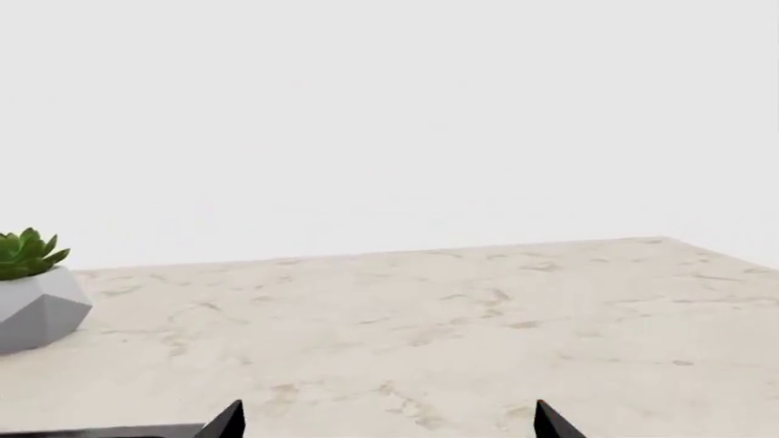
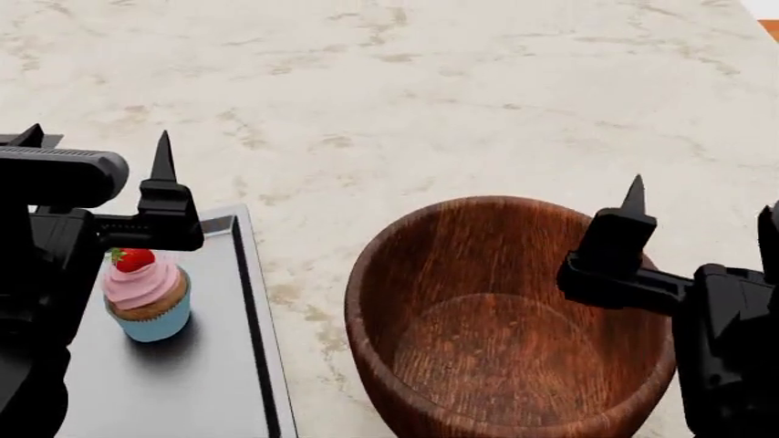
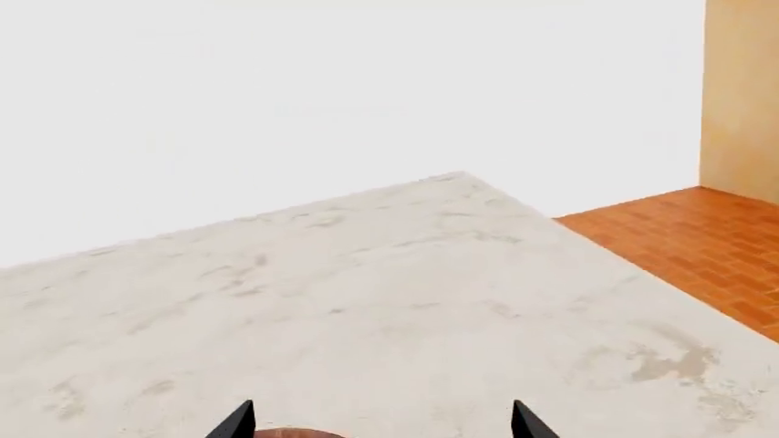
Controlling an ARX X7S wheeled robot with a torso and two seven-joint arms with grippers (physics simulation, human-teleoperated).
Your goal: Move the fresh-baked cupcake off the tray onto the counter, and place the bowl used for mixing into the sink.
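The cupcake (image 2: 146, 297) stands upright on the tray (image 2: 182, 383) at the counter's (image 2: 426, 82) front left, beside the tray's right rim. The bowl (image 2: 512, 319) sits upright on the counter just right of the tray. The left gripper (image 2: 95, 151) hovers open above the cupcake; the right gripper (image 3: 379, 422), also open, hangs over the bowl's right rim. A potted succulent (image 1: 31, 292) stands farther back.

The setting was a simulated domestic kitchen, indicated by a cream marble-look counter (image 2: 462, 82) carrying a metal baking tray (image 2: 182, 383), a frosted cupcake (image 2: 146, 297), a wooden mixing bowl (image 2: 487, 347) and a potted succulent (image 1: 35, 292), beside a brick-pattern floor (image 3: 700, 246).
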